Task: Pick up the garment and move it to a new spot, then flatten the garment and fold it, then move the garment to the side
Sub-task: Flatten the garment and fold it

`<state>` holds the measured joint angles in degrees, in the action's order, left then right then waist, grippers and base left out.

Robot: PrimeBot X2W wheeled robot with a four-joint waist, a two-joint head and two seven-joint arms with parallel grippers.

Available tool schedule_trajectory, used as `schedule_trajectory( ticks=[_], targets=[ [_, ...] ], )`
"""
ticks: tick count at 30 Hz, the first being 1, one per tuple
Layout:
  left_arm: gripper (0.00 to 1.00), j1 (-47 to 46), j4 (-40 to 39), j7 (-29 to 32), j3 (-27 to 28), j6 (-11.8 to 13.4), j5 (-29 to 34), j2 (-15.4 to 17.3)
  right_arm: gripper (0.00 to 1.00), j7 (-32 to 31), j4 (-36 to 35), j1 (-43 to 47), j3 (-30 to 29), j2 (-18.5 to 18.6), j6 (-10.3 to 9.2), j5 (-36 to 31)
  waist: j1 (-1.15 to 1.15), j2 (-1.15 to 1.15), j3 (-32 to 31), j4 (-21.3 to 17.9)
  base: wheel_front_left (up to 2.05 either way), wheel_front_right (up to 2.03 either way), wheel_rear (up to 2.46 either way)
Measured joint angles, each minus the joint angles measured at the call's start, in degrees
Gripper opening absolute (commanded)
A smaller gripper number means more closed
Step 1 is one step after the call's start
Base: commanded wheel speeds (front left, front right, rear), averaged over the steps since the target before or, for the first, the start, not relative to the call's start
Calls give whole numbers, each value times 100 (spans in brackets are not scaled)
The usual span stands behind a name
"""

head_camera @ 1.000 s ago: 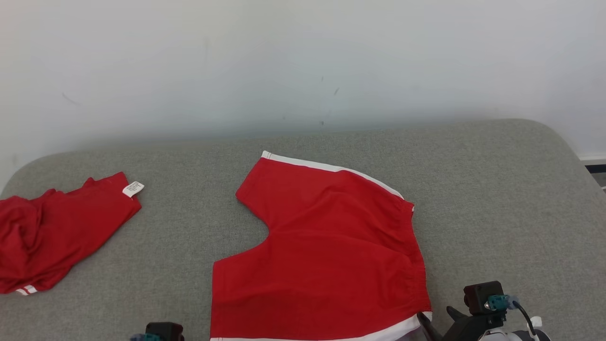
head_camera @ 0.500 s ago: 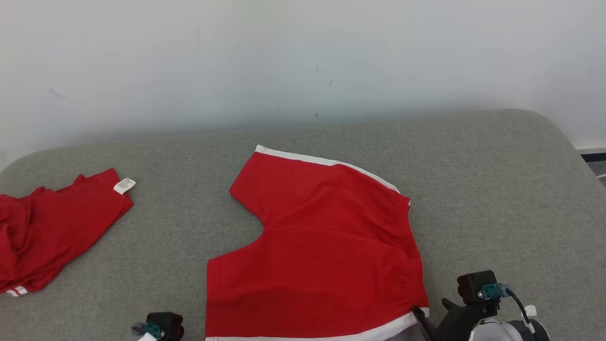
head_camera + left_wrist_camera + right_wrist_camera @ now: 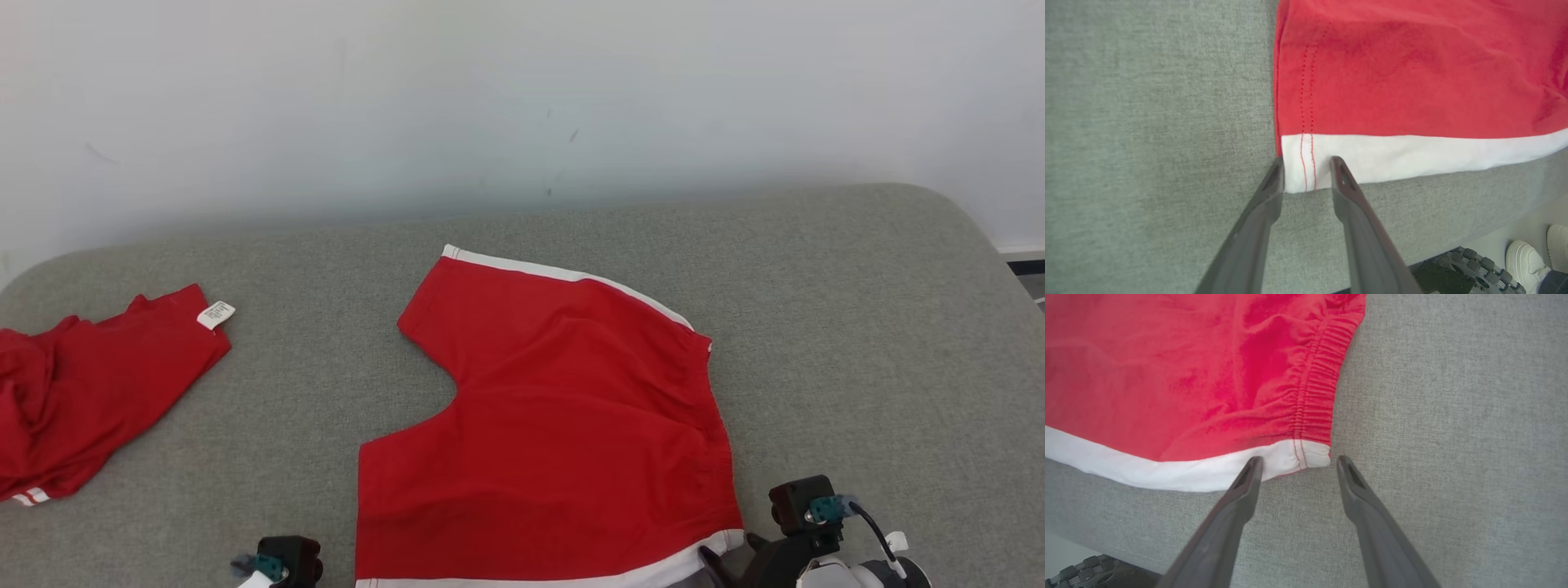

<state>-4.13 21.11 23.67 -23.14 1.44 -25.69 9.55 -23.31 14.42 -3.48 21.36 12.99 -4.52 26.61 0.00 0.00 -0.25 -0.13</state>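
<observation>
**Head view.** The shorts [image 3: 555, 425] are seen spread flat in the middle of the grey padded surface [image 3: 857, 327]. The leg hems are turned to the left and the waistband to the right, with a white stripe along the near and far edges. A second red garment [image 3: 90, 392] is seen crumpled at the surface's left end, well apart. Behind, a pale, faintly scuffed wall [image 3: 522, 98] is seen, with a strip of skirting [image 3: 1020, 269] at the far right.

**Left wrist view.** The left tool [image 3: 1306, 163] is held open at a moderate gap, with its fingers set to either side of the shorts' near hem corner, on the white stripe. Whether the cloth is already touched cannot be told for certain; none of it appears lifted. Past the surface's edge, a dark ribbed wheel [image 3: 1474, 269] and a person's white shoes [image 3: 1527, 261] are seen below.

**Right wrist view.** The right tool [image 3: 1298, 459] is spread wide, with the gathered waistband corner lying flat between its fingers. Nothing is gripped.

The flattening is judged done and the fold is being set up. For the next move, both tools would need to be closed on their corners together. The near edge would then be raised just clear and carried evenly over to the far stripe. Uneven travel is judged likely to skew the thin cloth or drag it on the rough upholstery.
</observation>
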Motion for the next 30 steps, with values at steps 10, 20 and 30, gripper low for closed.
schedule_trajectory(
  ticks=[10, 20, 30],
  targets=[
    [55, -143, 42, -11, -32, -49, -7, -41, 69, -145, 171, -236, 1, 37, 83, 8, 0, 0, 110, 79, 0, 0, 0],
    [0, -205, 154, -33, -44, -118, -54, -69, 7, -229, 296, -269, 21, 7, 100, 52, 0, 0, 173, 148, 0, 0, 0],
    [0, -205, 164, -110, -21, -200, -118, -74, 0, -192, 296, -283, -45, -1, 101, 131, 0, 0, 140, 155, 0, 0, 0]
  ],
)
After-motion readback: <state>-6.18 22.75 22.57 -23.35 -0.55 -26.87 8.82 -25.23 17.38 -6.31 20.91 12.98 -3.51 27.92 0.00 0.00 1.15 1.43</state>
